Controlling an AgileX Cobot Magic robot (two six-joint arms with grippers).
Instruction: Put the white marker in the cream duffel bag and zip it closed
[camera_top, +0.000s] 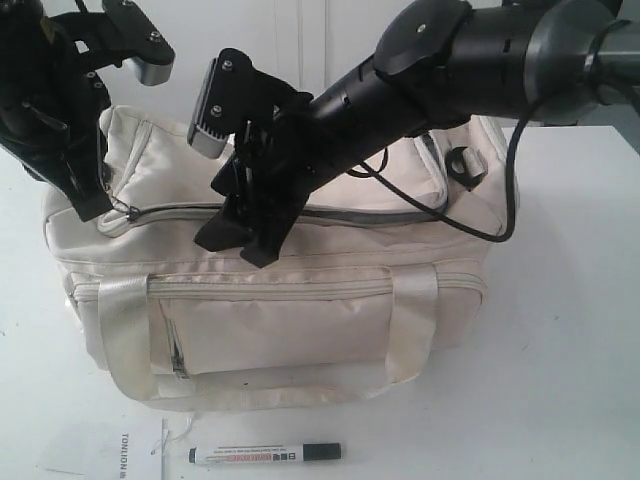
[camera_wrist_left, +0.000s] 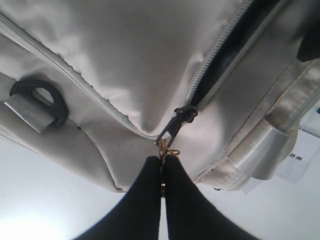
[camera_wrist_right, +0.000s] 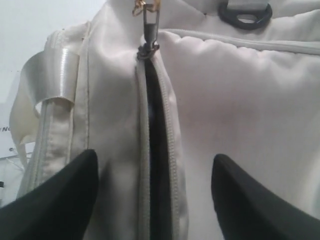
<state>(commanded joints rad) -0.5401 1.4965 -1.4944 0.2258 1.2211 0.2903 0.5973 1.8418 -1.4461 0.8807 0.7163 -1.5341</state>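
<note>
A cream bag (camera_top: 300, 330) fills most of a white table (camera_top: 560, 350), its long side and front pocket facing the exterior camera. Its top zip is part open: a narrow dark slit (camera_wrist_right: 154, 150) of lining shows between the teeth. My right gripper (camera_wrist_right: 155, 195) hangs over the top of the bag, fingers spread wide either side of the slit, holding nothing. My left gripper (camera_wrist_left: 163, 172) is at the bag's end, tips pressed together on the little brass ring of the zip pull (camera_wrist_left: 175, 127). The marker (camera_top: 265, 454) lies on the table just in front of the bag, untouched. As I judge it, the opening step is underway; loading the marker and zipping shut are both left. My right arm hides the middle of the zip from the exterior camera, but my right wrist camera shows it gaping narrowly. The bag's inside is too dark to make out.
</note>
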